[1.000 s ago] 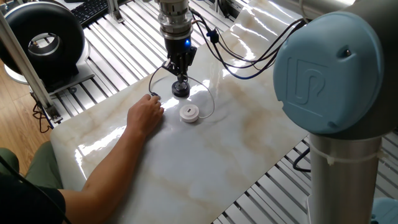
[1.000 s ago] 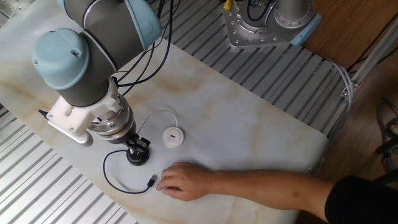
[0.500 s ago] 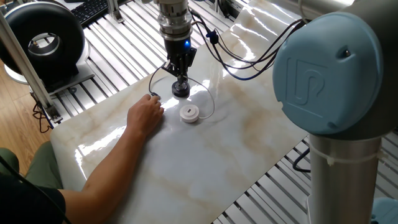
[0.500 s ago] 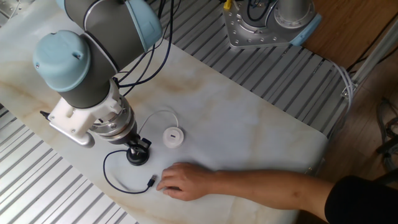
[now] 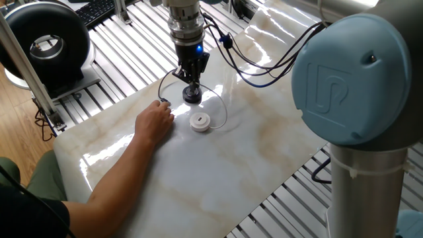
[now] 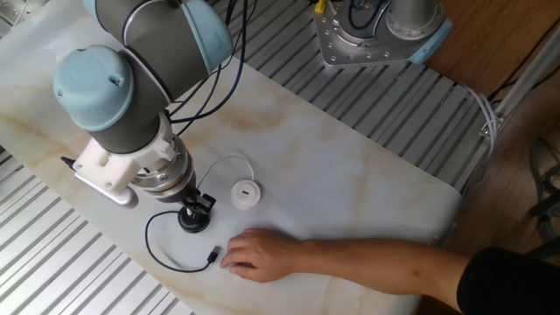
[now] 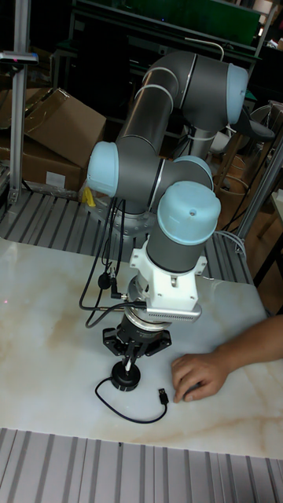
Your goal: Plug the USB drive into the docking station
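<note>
Two small round pucks lie near the middle of the marble table (image 5: 218, 165): the black docking station (image 5: 192, 96) and, just beside it toward the near edge, a white one with a socket on top. The gripper (image 5: 191, 82) stands upright directly over the docking station, its fingertips drawn close together and holding something small and white right above the puck; what that piece is cannot be told at this size (it may be the plug of the thin white cable). In the tall fixed view the same pale bit shows between the fingers above the docking station (image 7: 124, 378), while the white puck is hidden behind the arm.

From the docking station a thin black cable (image 6: 157, 249) loops across the table to a dark plug (image 6: 213, 255), which lies just beside a person's hand (image 6: 254, 254) resting flat on the marble; whether the hand touches the plug is unclear. The white cable (image 6: 226, 162) arcs from the white puck back toward the gripper, its end lost behind the fingers. The person's body is cut off by the frame edge in every view.
</note>
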`<state>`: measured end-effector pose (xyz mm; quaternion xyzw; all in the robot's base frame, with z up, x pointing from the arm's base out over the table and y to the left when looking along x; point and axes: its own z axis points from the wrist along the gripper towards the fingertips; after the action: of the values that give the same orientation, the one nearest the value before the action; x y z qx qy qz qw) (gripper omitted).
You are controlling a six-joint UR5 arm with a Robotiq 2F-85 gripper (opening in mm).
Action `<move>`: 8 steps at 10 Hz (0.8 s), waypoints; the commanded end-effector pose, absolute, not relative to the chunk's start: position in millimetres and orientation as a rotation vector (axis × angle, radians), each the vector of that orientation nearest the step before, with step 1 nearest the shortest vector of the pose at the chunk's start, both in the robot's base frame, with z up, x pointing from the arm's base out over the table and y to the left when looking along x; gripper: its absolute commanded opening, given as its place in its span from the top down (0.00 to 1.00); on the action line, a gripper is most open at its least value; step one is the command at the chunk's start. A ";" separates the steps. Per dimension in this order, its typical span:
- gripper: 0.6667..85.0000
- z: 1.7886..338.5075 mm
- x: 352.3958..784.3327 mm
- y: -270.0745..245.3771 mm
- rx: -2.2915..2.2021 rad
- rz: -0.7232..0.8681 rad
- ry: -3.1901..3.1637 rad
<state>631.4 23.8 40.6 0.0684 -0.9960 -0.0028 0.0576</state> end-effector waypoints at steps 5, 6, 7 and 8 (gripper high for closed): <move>0.99 40.5 631.4 25.7 0.230 -0.016 -3.027; 0.99 43.7 630.2 26.0 0.236 -0.010 -3.022; 0.99 47.0 629.2 26.0 0.238 0.001 -3.017; 0.99 46.3 630.1 25.3 0.245 0.006 -3.019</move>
<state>630.0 23.4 42.4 0.0791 -0.9953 0.0035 0.0563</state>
